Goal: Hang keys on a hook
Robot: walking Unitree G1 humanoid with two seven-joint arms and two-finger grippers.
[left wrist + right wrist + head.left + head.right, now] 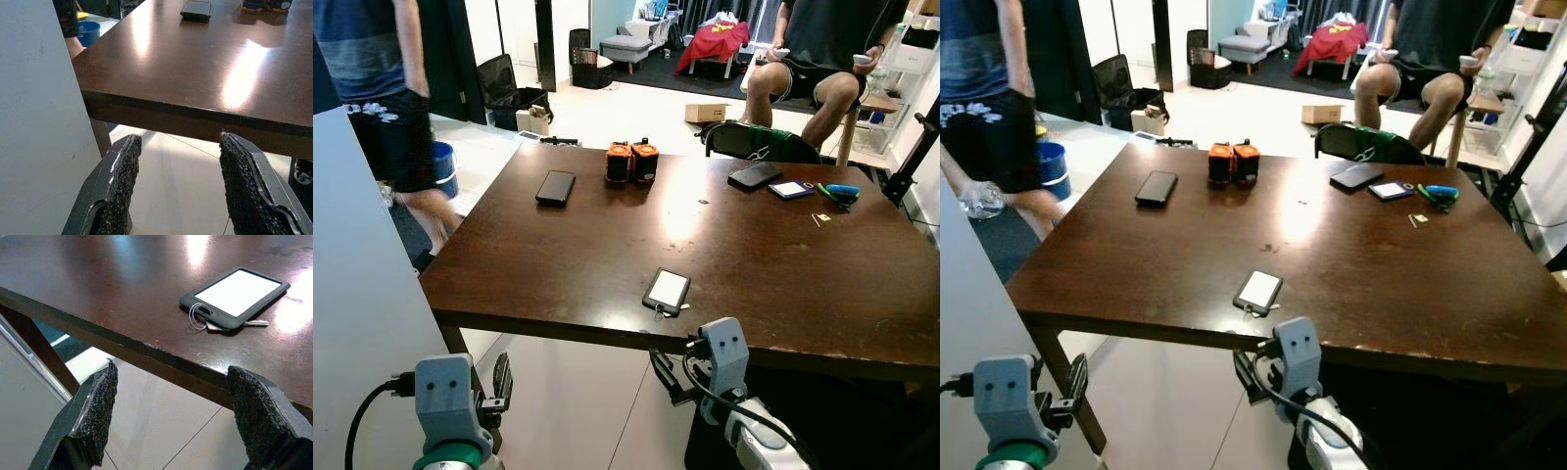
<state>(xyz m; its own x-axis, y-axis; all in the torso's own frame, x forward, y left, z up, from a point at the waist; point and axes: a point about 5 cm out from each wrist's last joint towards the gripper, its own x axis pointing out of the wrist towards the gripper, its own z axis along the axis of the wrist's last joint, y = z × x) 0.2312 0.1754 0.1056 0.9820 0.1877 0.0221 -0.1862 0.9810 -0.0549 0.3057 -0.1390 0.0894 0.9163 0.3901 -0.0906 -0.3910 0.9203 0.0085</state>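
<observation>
Beyond the open right gripper (171,416), keys (208,322), on table edge (146,352)

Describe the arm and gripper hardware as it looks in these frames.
Left gripper: two long black fingers with coarse, gritty inner pads, on a pale grey-blue wrist block with a green ring and a black cable. Right gripper: the same black textured fingers, a matching grey-blue block, black looped cables and a silver-white arm shell.

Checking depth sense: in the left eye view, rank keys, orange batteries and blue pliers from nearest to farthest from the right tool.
1. Keys, near table edge, just ahead of the right tool.
2. Orange batteries, far side, centre-left.
3. Blue pliers, far right corner.
</observation>
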